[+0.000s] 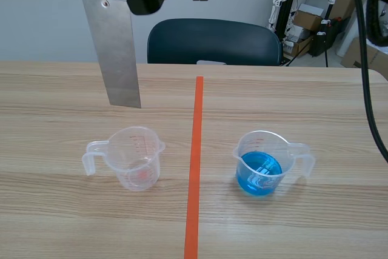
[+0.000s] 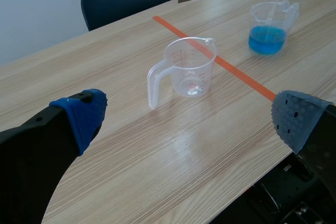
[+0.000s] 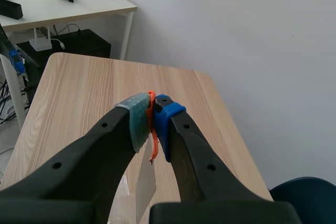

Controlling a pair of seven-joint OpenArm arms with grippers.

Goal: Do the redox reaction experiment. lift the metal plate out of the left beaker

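While pinching an orange strap [image 3: 152, 129] between both pads, holds the metal plate [image 1: 115, 53] aloft with the right gripper [image 3: 151, 119], fingers narrow with only the strap between them. Hangs by a hole at its upper end, slightly tilted, wholly out of the left beaker [image 1: 134, 159], high over the tabletop [image 1: 60, 222] on that beaker's far-left side. Below, stands clear and upright, handle to the left, left of the orange tape line [image 1: 195, 168]; contents too faint to tell. Right of the line, a second beaker [image 1: 262, 163] with blue liquid, handle to the right. Spread wide and gripping nothing at the left gripper [image 2: 191, 118], with the left beaker ahead of it. Beyond the far edge, a dark chair [image 1: 212, 42].
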